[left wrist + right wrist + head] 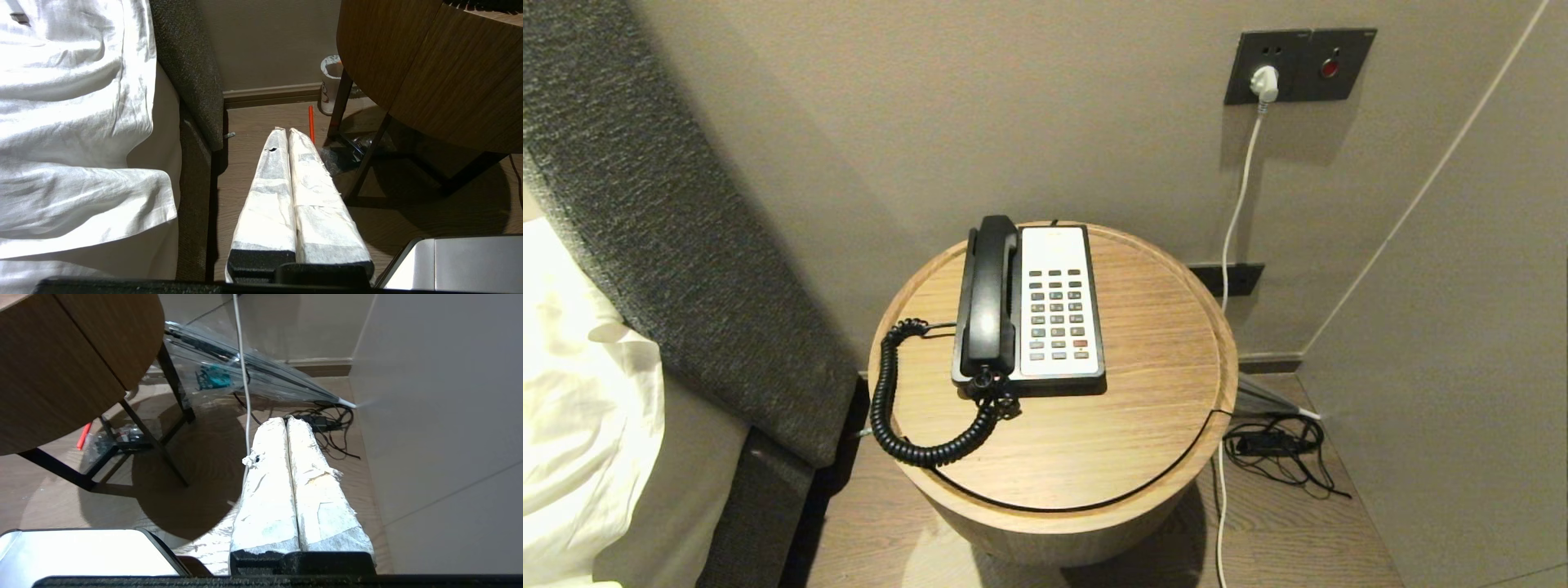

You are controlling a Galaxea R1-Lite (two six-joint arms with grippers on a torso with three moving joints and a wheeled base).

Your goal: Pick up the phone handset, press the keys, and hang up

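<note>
— Left claw: where is it held?

— Low beside the table, over the floor between the bed and the table legs. Its two taped fingers are seen pressed together, with nothing between them.

— And the right claw?

— Likewise low, on the table's other side near the wall, fingers closed on nothing. A white cable, a tangle of black cord and a clear umbrella are seen on the floor ahead of it. Neither claw shows in the head view.

— Can any writing be read?

— None. The key markings on the phone are too small to tell, and a print on a paper cup under the table cannot be read.

— How much room is left around the phone?

— It is set toward the back left of the round top. Bare wood is left open in front and to the right. A raised rim runs around the edge.

— How is the handset described?

— The handset is black and lies seated in its cradle along the left of the white keypad face. Rows of grey keys and one red key are seen. The coiled cord loops from the handset's near end out over the table's left edge and back.
</note>
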